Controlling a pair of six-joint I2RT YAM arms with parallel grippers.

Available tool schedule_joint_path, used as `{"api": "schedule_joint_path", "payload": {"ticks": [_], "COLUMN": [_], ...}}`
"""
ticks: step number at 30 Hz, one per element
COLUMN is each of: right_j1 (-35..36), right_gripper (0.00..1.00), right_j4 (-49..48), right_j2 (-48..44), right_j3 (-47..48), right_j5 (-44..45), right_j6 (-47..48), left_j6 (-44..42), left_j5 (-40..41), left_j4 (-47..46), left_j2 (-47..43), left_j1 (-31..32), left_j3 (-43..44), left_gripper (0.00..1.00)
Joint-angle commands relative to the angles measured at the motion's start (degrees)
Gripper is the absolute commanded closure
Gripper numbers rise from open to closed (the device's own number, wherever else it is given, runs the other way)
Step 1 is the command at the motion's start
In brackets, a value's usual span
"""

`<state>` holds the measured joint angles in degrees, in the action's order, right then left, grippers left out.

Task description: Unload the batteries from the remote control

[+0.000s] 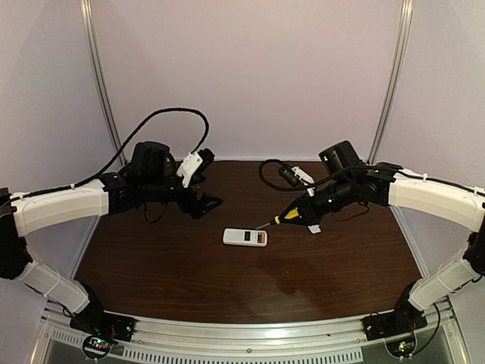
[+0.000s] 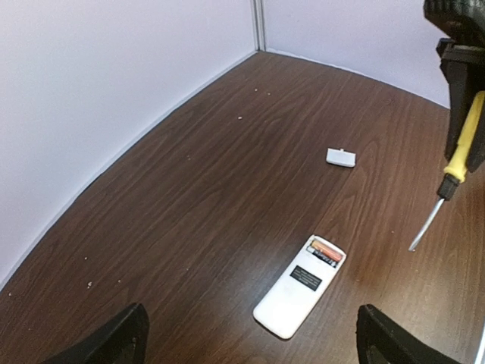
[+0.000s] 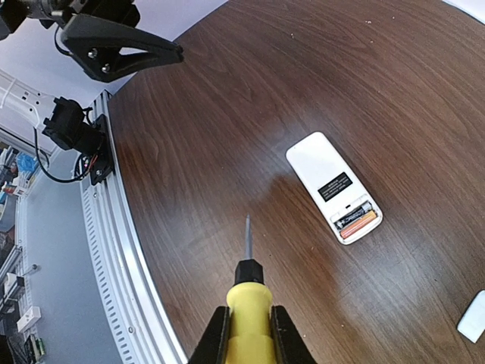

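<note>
The white remote control lies back-up mid-table, its end compartment open. It also shows in the left wrist view and the right wrist view. The two batteries, one orange and one black, sit side by side in the compartment. My right gripper is shut on a yellow-handled screwdriver, its tip in the air just beside the remote's battery end. My left gripper is open and empty, held above the table left of the remote, fingertips wide apart.
The small white cover piece lies loose on the table beyond the remote; it shows at the right wrist view's edge. Pale walls enclose the table on three sides. A metal rail runs along the near edge.
</note>
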<state>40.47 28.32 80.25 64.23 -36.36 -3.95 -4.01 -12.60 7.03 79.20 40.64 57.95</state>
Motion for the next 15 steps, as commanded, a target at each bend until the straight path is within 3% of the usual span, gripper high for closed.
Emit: {"api": "schedule_joint_path", "payload": {"ticks": [1, 6, 15], "right_j1": [-0.54, -0.82, -1.25], "right_gripper": [1.00, 1.00, 1.00], "right_j4": [-1.31, -1.14, -0.92], "right_j2": [-1.52, -1.72, -1.10], "right_j3": [-1.26, -2.06, -2.35], "right_j5": [2.41, 2.87, 2.87], "right_j6": [-0.18, -0.02, 0.84], "left_j6": [2.33, 1.72, -8.70], "left_j5": [1.25, 1.11, -8.69], "left_j4": [-11.03, -20.50, -15.32], "left_j2": [2.03, 1.87, 6.48], "left_j1": [-1.80, -1.88, -1.97], "left_j3": [-5.83, -11.95, -10.94], "left_gripper": [0.03, 0.02, 0.03]}}
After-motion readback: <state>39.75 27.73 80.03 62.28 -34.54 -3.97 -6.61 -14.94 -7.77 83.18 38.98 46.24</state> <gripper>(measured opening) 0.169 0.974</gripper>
